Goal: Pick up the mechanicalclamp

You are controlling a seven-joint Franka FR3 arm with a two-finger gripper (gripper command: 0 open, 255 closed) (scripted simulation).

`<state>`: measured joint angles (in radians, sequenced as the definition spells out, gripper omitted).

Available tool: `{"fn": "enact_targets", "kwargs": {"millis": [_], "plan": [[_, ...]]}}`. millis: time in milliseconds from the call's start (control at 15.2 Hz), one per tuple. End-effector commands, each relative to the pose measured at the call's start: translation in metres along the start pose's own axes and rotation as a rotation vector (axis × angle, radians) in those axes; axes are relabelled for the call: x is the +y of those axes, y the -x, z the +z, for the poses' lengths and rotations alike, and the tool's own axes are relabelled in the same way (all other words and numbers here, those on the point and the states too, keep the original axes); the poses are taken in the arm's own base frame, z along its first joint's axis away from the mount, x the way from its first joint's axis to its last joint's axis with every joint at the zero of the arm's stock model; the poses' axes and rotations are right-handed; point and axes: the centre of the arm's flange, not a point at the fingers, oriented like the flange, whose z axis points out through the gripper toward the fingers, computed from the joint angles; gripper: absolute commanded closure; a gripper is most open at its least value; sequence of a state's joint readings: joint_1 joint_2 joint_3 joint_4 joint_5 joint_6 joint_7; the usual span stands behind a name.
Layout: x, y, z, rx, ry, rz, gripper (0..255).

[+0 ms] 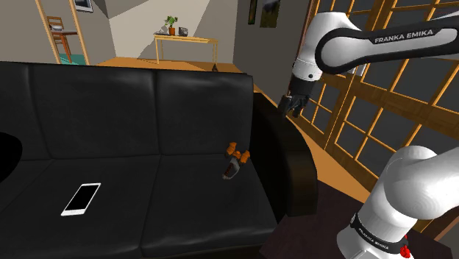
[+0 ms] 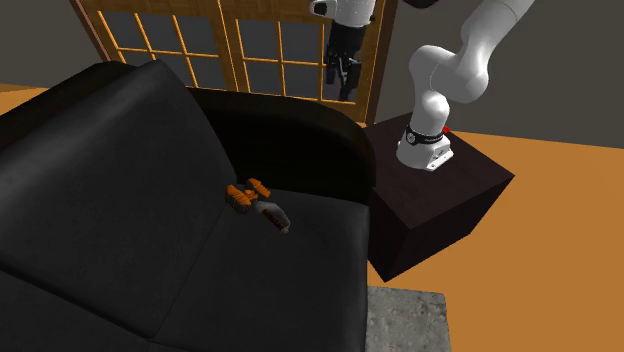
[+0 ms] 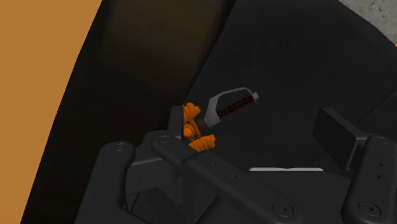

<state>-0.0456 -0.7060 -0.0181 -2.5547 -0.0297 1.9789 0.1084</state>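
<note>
One orange-handled clamp lies on the seat of a black sofa, just beside the armrest. Above that armrest hangs the robot's black gripper, fingers spread and empty, well apart from the clamp below it. A white phone lies farther along the seat.

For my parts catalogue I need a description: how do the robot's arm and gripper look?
The arm has rounded white links with dark joints and black bands bearing white FRANKA EMIKA lettering. A small red mark sits near its base. The gripper is all black.
</note>
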Motion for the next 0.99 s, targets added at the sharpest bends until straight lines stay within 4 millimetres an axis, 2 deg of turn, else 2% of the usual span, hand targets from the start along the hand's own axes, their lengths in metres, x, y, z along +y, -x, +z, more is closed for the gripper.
{"fn": "enact_targets", "kwargs": {"millis": [0,924], "plan": [[-0.004,-0.006,0.025,0.019,-0.013,0.041,0],[-0.011,-0.06,0.196,0.128,-0.095,0.316,0]]}}
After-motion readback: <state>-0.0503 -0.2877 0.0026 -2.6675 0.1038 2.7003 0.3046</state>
